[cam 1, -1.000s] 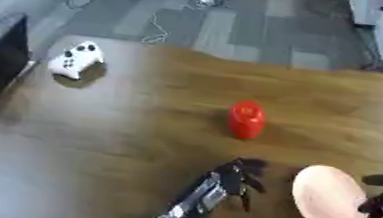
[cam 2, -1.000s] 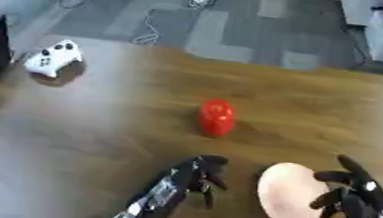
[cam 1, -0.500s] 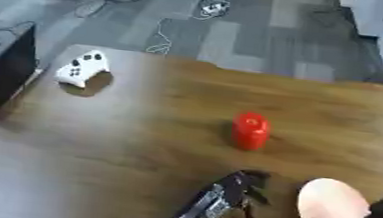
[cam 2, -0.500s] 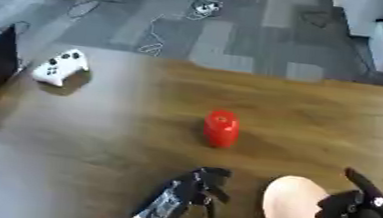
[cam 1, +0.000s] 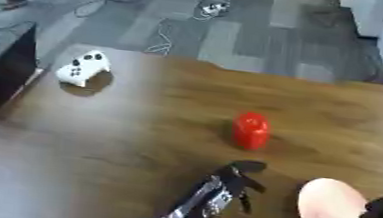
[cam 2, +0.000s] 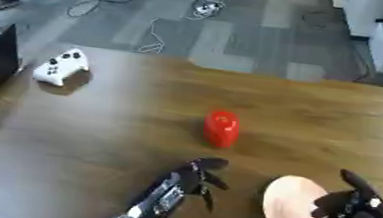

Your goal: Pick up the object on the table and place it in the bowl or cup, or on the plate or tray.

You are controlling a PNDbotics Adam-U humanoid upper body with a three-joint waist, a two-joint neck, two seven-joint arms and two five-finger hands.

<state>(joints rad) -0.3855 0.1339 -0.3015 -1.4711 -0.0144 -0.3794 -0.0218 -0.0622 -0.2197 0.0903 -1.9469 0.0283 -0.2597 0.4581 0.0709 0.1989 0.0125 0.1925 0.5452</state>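
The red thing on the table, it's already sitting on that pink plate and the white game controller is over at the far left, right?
Not quite. The red object stands on the bare wooden table, apart from the pink plate, which lies nearer the robot beside its right hand. The right eye view shows the gap. The white game controller is indeed at the far left.

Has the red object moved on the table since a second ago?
No. The red object keeps its spacing from the white controller and the plate; the whole view shifted, so the camera moved.
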